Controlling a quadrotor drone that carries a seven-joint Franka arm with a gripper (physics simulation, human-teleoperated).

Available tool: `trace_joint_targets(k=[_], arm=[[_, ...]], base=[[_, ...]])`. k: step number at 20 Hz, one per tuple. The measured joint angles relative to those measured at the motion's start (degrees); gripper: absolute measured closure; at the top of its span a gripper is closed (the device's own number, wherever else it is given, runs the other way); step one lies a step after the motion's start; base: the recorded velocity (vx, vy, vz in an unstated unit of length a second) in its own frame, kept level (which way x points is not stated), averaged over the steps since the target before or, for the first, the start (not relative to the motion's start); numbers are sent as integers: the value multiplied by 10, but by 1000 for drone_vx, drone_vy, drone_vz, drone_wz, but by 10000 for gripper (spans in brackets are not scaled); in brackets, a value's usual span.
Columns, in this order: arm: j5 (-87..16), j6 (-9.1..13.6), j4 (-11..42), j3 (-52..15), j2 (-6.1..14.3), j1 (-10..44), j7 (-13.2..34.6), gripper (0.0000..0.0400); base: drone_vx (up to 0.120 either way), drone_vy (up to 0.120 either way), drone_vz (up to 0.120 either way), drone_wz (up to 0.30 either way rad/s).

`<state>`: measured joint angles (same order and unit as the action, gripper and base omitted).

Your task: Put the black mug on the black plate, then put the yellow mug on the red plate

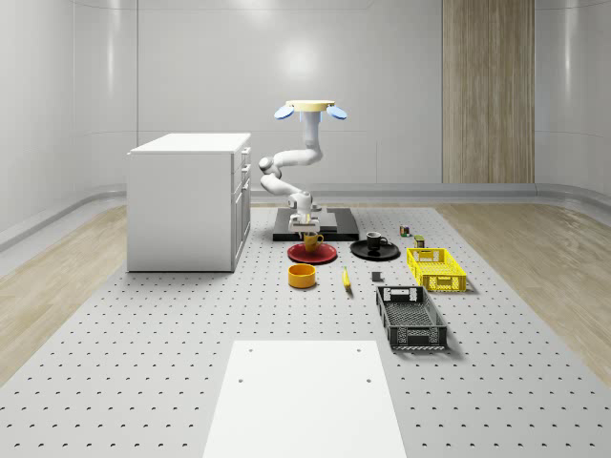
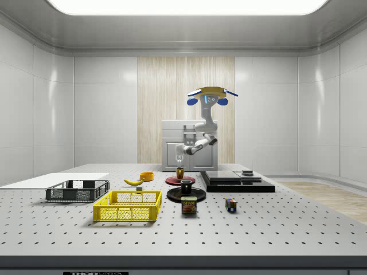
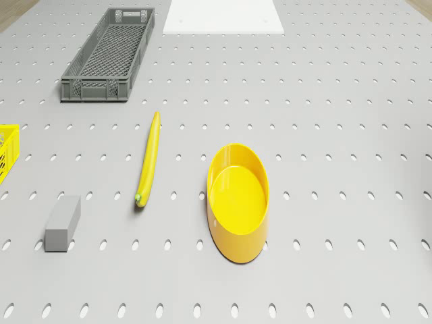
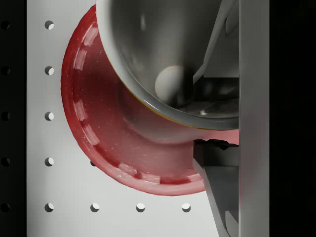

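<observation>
Yellow mug [image 4: 163,59], rigid, glazed and likely slippery, stands on the red plate [image 4: 98,133], the gripper's fingers open around its rim. Beyond, the black mug [image 1: 373,240] sits on the black plate [image 1: 387,254]; the drone [image 1: 310,108] hovers overhead.

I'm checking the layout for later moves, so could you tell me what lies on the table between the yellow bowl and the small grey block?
A banana lies between the yellow bowl and the grey block, lengthwise on the table, touching neither. The drone view shows this.
</observation>
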<state>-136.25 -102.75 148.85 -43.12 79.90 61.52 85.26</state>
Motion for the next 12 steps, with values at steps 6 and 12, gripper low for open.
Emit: trace_joint_targets(k=[6,12], arm=[[1,10,10,-3,-2,-11,-5,50],[14,27,31,-19,2,-24,-9,11]], base=[[0,0,0,0],[0,0,0,0]])
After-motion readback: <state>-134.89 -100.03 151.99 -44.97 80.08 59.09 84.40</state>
